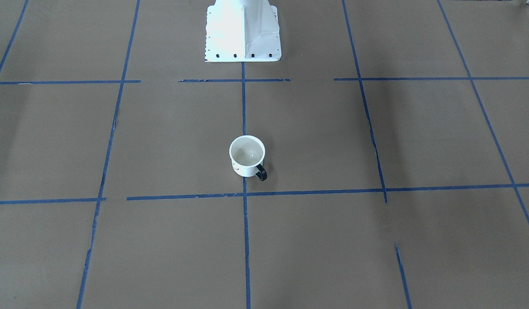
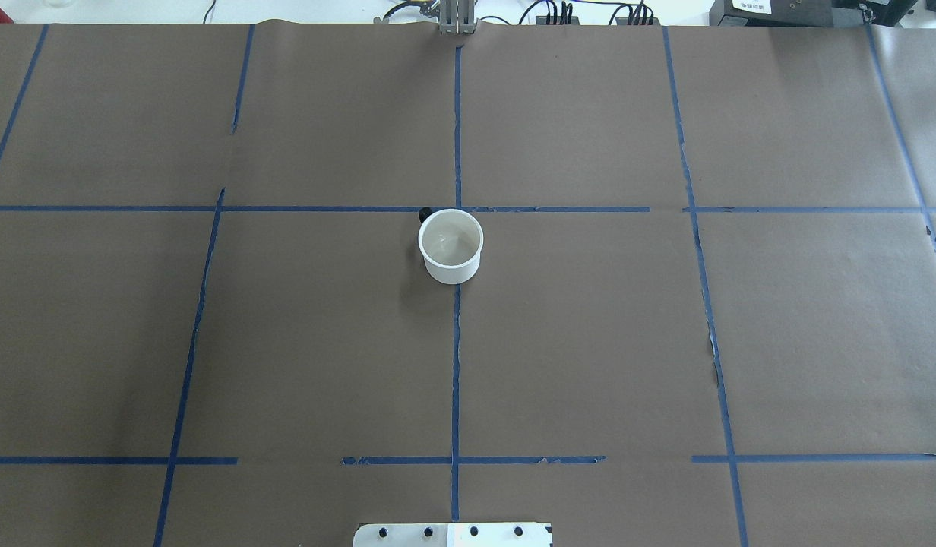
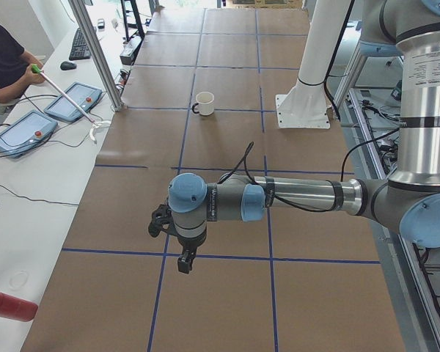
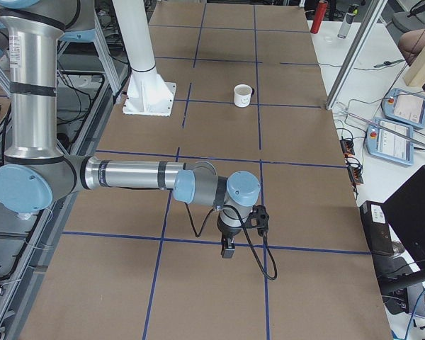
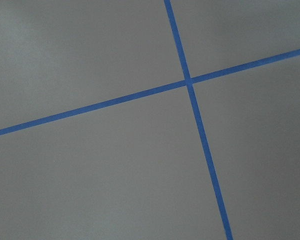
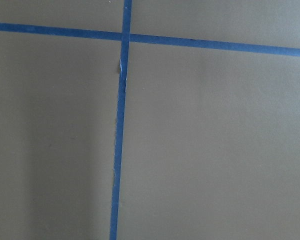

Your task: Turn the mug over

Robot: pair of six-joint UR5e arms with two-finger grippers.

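Left hand (image 3: 185,262), right hand (image 4: 227,250): opening unclear; upright mug (image 2: 450,251) well apart from both.

Glossy mug (image 1: 247,156), matt brown paper (image 1: 170,141)

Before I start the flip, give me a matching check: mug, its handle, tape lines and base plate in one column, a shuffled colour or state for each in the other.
Things:
1. mug
2. handle
3. tape lines
4. base plate

States:
A. blue, laid in a grid
B. white, with a row of bolt holes
C. upright, mouth up
D. dark, on the side away from the robot

Pairs: 1-C, 2-D, 3-A, 4-B
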